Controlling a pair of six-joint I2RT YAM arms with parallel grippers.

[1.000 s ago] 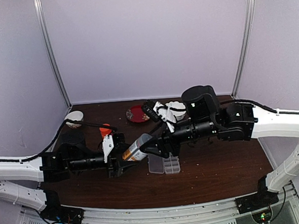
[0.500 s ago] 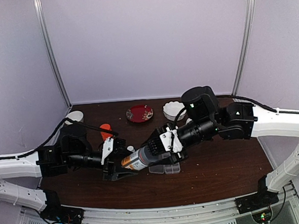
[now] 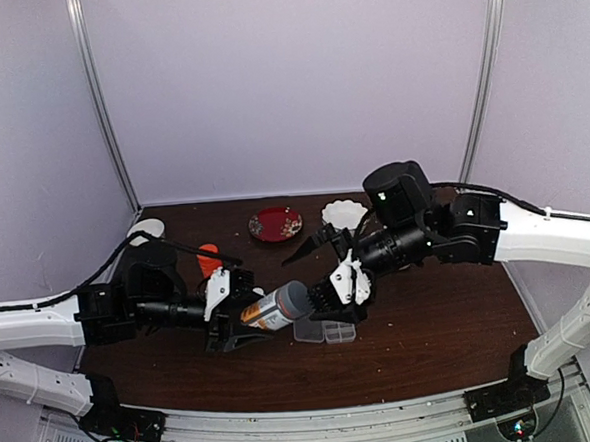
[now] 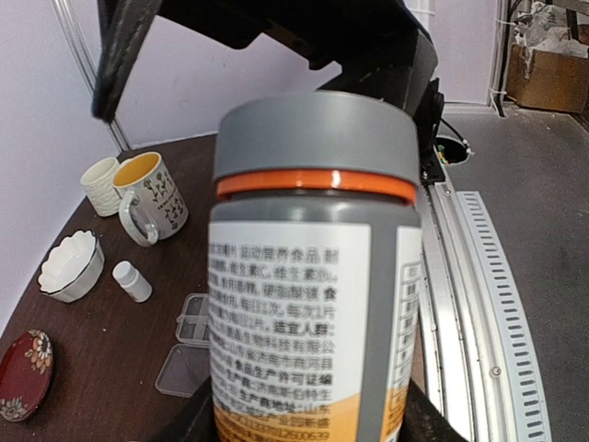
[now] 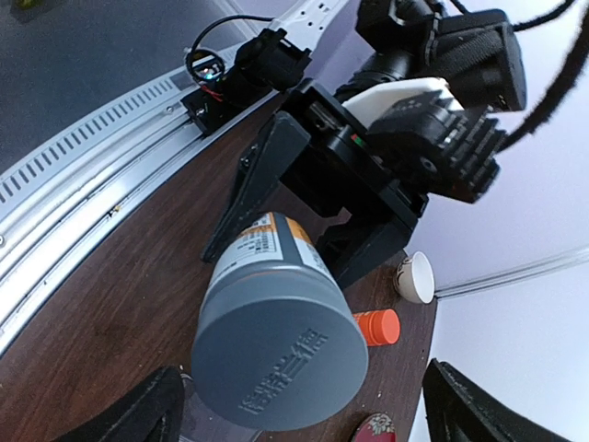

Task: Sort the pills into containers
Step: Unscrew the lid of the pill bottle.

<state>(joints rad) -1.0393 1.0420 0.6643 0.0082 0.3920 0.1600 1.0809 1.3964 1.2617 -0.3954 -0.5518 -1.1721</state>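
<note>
My left gripper is shut on a grey pill bottle with a white label, an orange band and a grey cap, and holds it tilted above the table. In the left wrist view the fingers clamp its lower body. My right gripper is open just right of the cap and not touching it; in the right wrist view its jaws stand wide on either side of the cap. The clear pill box lies open on the table below, also in the left wrist view. No pills show.
A red plate and a white scalloped bowl sit at the back. An orange-capped bottle and a white cup are at the left. Two mugs and a small white bottle show in the left wrist view.
My right gripper was round the bottle's cap half a second ago; it has let go, opened and drawn back to the right. The cap is still on the bottle in my left gripper.
</note>
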